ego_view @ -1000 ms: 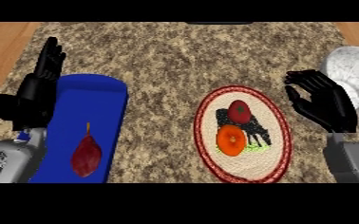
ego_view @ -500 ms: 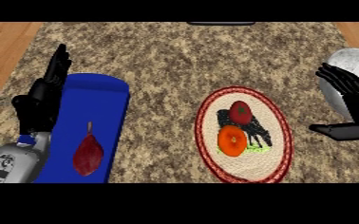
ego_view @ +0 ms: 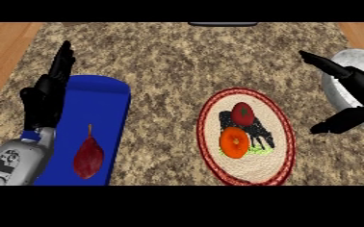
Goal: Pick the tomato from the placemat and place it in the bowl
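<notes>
A red tomato lies on the round beige placemat with a red rim, right of centre. An orange fruit sits just in front of it, touching or nearly touching. The grey bowl stands at the right edge, partly cut off. My right hand is open in front of the bowl, fingers pointing up-left and thumb low, well right of the tomato and apart from it. My left hand rests open at the left edge, fingers up, holding nothing.
A long blue mat lies at the left with a dark red, pear-shaped fruit on it. A dark object shows at the counter's far edge. Wooden floor borders the stone counter on both sides.
My right hand has swung right toward the bowl and turned, fingers spreading, part of it leaving the view. The left hand has shifted slightly. Tomato and orange fruit have not moved.
</notes>
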You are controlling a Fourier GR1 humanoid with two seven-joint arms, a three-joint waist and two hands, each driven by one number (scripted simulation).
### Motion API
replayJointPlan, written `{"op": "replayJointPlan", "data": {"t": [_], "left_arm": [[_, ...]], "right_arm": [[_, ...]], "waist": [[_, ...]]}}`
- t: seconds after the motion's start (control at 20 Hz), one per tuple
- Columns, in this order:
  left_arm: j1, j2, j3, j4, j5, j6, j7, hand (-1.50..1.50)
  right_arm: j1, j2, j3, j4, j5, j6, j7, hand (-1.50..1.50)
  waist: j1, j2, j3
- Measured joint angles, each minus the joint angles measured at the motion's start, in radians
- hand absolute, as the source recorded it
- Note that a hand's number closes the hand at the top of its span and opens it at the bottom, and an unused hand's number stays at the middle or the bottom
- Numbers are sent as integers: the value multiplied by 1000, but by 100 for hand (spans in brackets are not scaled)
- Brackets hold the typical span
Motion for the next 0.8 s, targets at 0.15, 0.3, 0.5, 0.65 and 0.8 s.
{"op": "replayJointPlan", "data": {"t": [0.15,0.3,0.5,0.65,0.8], "left_arm": [[8,-5,-5,-23,-19,2,18,0],[17,-15,4,-32,-30,-3,21,0],[11,-22,29,-12,-35,-28,17,0],[22,-44,25,-25,-58,-30,19,0],[22,-53,43,-19,-69,-37,19,0]], "right_arm": [[-52,17,54,-28,54,20,87,-150],[-80,41,94,-46,94,54,147,-150],[-111,92,144,-65,144,93,217,-150],[-121,112,170,-66,195,116,241,-150],[-125,140,199,-71,242,135,292,-150]], "waist": [[2,-1,0],[1,-1,0],[-2,0,0],[-2,0,0],[-4,0,0]]}}
